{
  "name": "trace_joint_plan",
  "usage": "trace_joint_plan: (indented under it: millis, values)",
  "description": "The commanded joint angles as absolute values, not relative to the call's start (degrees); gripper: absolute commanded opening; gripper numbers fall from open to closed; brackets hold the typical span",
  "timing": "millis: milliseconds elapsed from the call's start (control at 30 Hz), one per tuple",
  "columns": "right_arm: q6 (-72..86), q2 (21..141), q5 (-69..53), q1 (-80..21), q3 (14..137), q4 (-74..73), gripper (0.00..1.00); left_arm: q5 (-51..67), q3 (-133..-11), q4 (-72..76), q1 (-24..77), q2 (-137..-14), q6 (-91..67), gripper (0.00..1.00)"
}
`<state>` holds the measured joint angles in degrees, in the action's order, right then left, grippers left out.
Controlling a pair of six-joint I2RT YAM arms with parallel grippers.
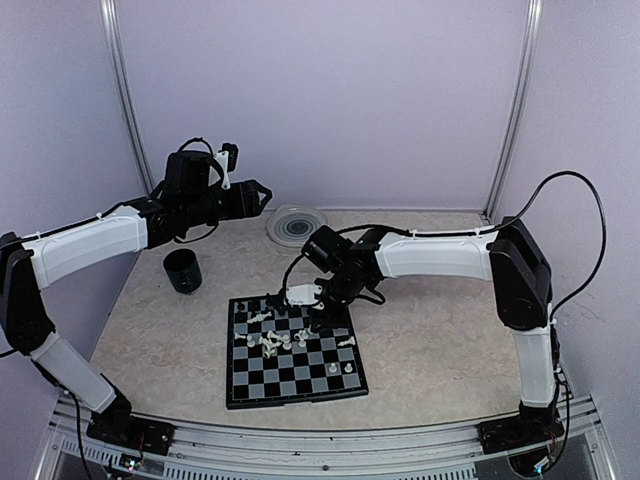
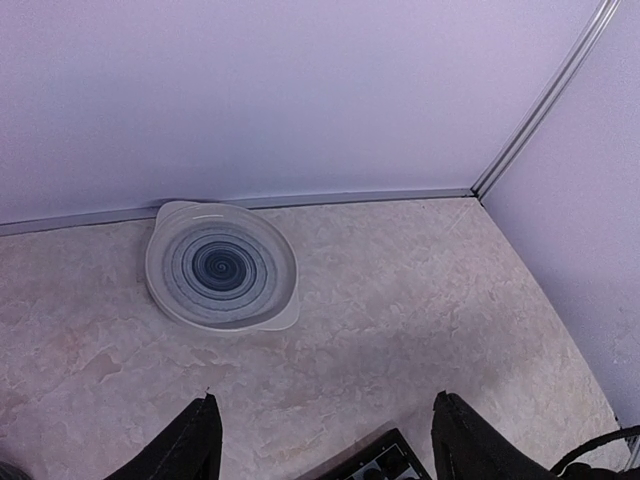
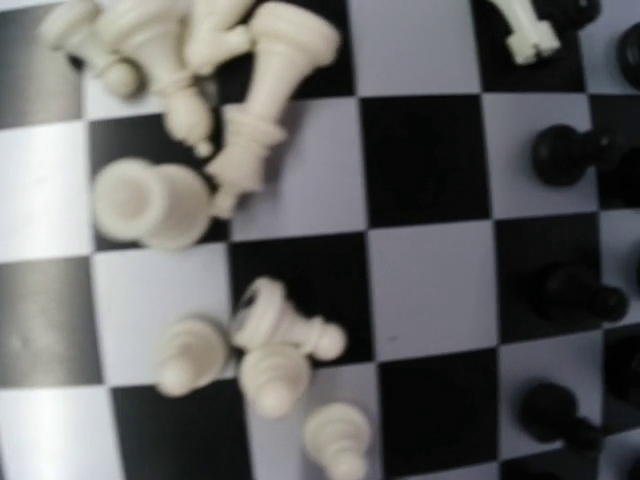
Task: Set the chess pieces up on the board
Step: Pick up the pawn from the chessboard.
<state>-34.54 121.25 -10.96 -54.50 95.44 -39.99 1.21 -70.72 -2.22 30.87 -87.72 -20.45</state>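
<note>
My left gripper [image 2: 325, 402] hangs with its fingers spread wide, holding nothing, and the ridged plate [image 2: 220, 265] lies at its 4 o'clock in the top view. My right gripper [image 1: 325, 310] hovers over the far edge of the board [image 1: 300, 382]; I cannot tell how far it is open. White chess pieces [image 3: 255, 350] lie toppled mid-board, with black pieces [image 3: 565, 155] at 3 o'clock in my right wrist view.

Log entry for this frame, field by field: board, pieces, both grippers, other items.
board: chequered, in front of the arms
white pieces: mostly toppled, jumbled mid-board
black pieces: grouped along one side
left gripper: open, raised, holding nothing, facing the plate
right gripper: low over the board's far side; fingers not visible
other: black cup left of board
</note>
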Motion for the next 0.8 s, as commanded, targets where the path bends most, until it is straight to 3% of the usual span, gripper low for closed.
trace_joint_plan:
  millis: [0, 200, 500, 767]
  values:
    - [-33.52, 123.49, -11.07, -53.8, 97.65, -38.96, 0.29, 1.95, -72.49, -2.34, 30.76, -87.52, -20.65, 0.72]
    - [-34.23, 125.76, -14.42, -53.64, 99.54, -40.98, 0.26, 2.12, -72.54, -2.46, 30.77, -87.45, -20.65, 0.72]
    - [-34.07, 123.62, -12.92, -53.46, 98.4, -41.97, 0.04, 2.24, -72.55, -2.47, 30.67, -87.49, -20.72, 0.72]
    - [-35.21, 113.49, -16.0, -54.25, 89.75, -41.59, 0.02, 2.53, -72.6, -2.48, 30.72, -87.66, -21.04, 0.72]
